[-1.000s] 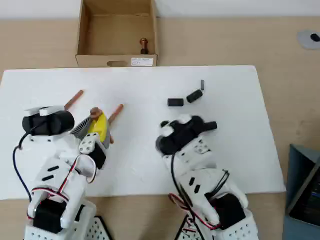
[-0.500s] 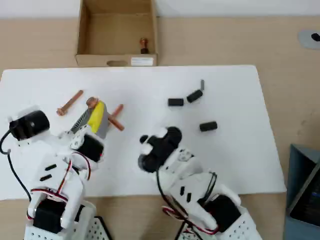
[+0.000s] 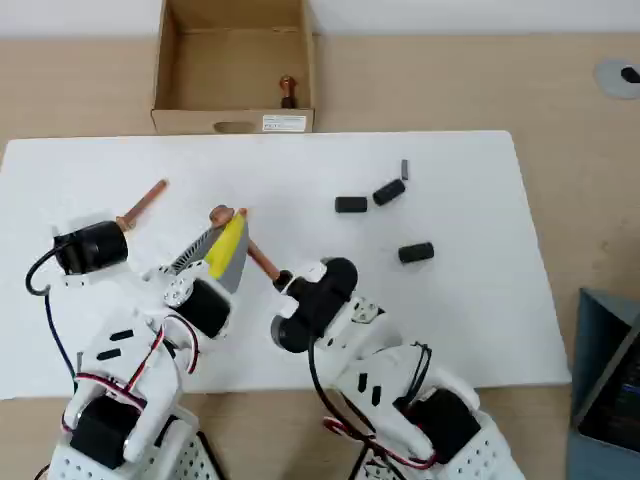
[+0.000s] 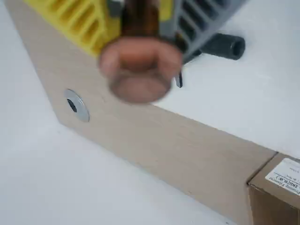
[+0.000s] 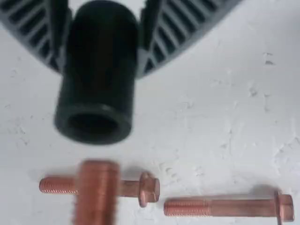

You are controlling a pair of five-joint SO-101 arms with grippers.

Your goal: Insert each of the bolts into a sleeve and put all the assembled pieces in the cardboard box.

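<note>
My left gripper (image 3: 226,243), with one yellow and one grey finger, is shut on a copper bolt (image 4: 140,70). The bolt's head (image 3: 220,215) points toward the box and its shaft (image 3: 263,262) slants toward my right gripper (image 3: 284,283). My right gripper (image 5: 101,42) is shut on a black sleeve (image 5: 96,89), open end outward. The held bolt's tip (image 5: 96,194) sits just in front of the sleeve's mouth, slightly off its axis. Another bolt (image 3: 140,205) lies on the white mat (image 3: 470,320). The cardboard box (image 3: 160,70) holds one assembled piece (image 3: 288,90).
Three loose black sleeves (image 3: 351,205), (image 3: 389,192), (image 3: 416,253) lie right of centre, with a small grey pin (image 3: 405,170) behind them. Two bolts (image 5: 140,187), (image 5: 229,206) lie on the mat beyond the held sleeve. A grey disc (image 3: 620,76) sits at the far right.
The left arm carried its bolt to the right, toward mid-mat. The right arm swung left to meet it, uncovering a sleeve on the mat.
</note>
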